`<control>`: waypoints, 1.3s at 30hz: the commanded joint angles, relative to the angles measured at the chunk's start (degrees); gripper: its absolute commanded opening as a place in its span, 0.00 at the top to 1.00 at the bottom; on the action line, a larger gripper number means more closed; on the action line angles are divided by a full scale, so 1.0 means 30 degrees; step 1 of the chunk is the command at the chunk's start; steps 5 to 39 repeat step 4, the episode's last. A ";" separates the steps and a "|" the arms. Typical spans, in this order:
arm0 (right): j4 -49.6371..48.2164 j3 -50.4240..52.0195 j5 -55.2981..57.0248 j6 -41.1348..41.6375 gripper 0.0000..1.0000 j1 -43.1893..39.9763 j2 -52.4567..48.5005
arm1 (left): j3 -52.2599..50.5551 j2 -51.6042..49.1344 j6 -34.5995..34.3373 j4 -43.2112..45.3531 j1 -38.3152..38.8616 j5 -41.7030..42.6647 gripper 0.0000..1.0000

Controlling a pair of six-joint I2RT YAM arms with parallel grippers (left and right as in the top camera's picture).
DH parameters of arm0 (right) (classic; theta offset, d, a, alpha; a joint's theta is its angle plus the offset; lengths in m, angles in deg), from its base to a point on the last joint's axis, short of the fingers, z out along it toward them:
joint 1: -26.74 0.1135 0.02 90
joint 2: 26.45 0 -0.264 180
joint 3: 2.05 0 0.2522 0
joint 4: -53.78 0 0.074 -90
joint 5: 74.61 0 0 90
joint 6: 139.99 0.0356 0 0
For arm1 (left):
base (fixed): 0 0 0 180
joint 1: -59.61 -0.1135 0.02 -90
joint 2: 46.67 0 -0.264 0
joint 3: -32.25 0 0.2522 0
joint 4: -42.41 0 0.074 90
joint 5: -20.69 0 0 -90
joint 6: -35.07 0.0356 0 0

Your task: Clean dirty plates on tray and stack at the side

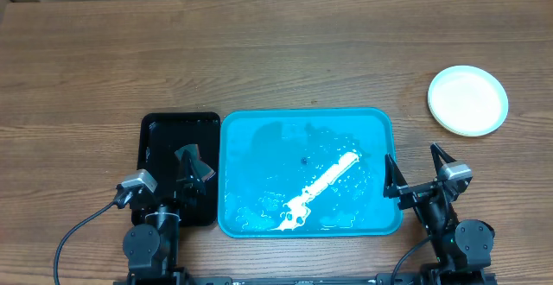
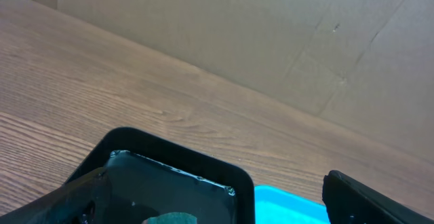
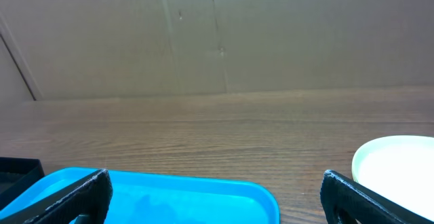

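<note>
The bright blue tray (image 1: 371, 125) lies at the table's front centre, wet, with a white streak and no plates on it. It also shows in the right wrist view (image 3: 203, 190) and the left wrist view (image 2: 285, 207). The plates (image 1: 467, 100) sit as a pale yellow-green stack with a whitish top at the right side of the table, also seen in the right wrist view (image 3: 400, 170). My left gripper (image 1: 160, 177) is open and empty over the black tray. My right gripper (image 1: 417, 171) is open and empty at the blue tray's right edge.
A smaller black rectangular tray (image 1: 164, 125) lies left of the blue tray, holding dark liquid and a grey-green piece (image 2: 169, 218). A cardboard wall (image 3: 217, 34) stands behind the table's far edge.
</note>
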 commanded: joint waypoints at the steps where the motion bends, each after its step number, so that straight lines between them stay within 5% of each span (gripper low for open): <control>1: -0.0095 0.0204 0.0197 0.0007 0.00 0.0102 0.0175 | -0.0073 0.0204 0.0138 0.0022 -0.0102 0.0204 0.00; 39: -0.0095 0.0204 0.0197 0.0007 0.00 0.0102 0.0175 | -0.0073 0.0204 0.0138 0.0022 -0.0102 0.0204 0.00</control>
